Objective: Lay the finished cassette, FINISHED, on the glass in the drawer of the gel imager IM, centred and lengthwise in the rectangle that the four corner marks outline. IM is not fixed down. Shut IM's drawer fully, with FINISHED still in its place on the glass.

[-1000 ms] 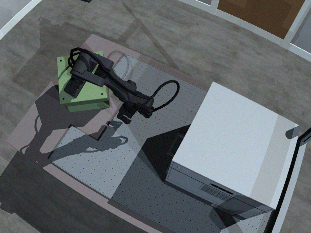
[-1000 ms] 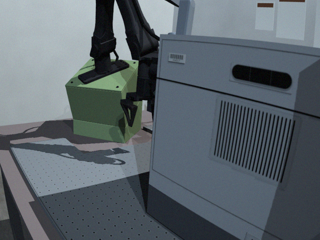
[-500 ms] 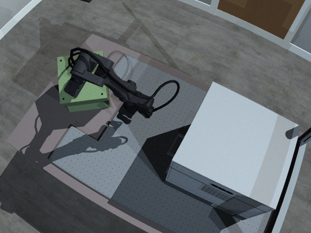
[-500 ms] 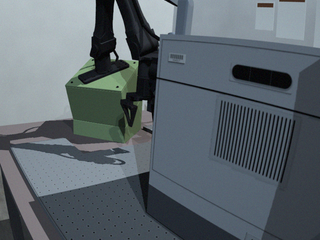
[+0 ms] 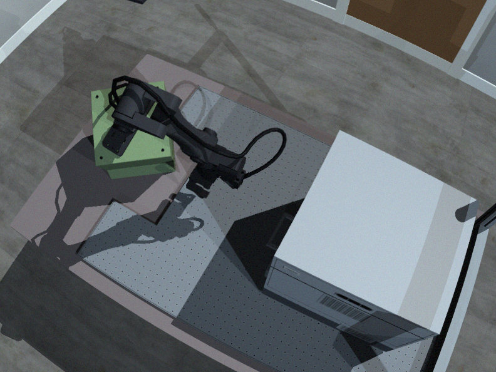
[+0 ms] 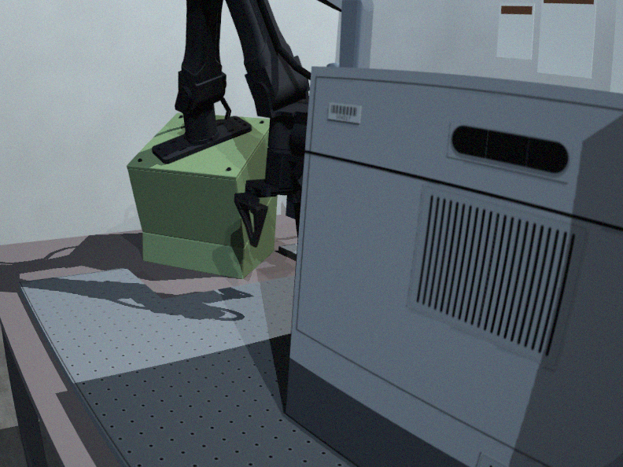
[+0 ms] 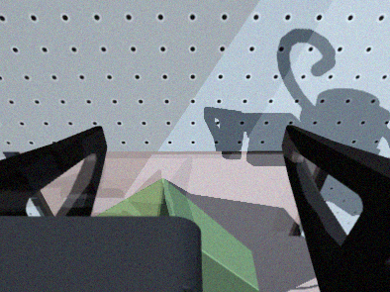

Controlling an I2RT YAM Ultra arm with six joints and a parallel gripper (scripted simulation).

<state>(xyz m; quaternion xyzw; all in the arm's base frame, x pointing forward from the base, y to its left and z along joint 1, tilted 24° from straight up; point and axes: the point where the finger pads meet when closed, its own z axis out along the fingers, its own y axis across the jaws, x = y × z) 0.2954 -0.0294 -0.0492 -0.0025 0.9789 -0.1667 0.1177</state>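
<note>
My gripper (image 5: 201, 186) (image 6: 270, 217) (image 7: 194, 136) is open wide with nothing between its fingers. It hangs above the edge of the perforated board (image 5: 136, 248) (image 7: 124, 53), beside the green arm pedestal (image 5: 140, 153) (image 6: 192, 202) (image 7: 218, 237). The gel imager IM (image 5: 364, 223) (image 6: 441, 259) is a large white-grey box on the right of the table. A dark part (image 5: 276, 233) sticks out of its left side in deep shadow; I cannot make out glass or corner marks there. The cassette FINISHED shows in no view. In the exterior view the imager hides one finger.
The arm's cable (image 5: 268, 148) loops toward the imager. A grey post (image 6: 355, 25) stands behind the imager. The pink table edge (image 5: 45, 198) (image 6: 31, 332) runs along the left and front of the board.
</note>
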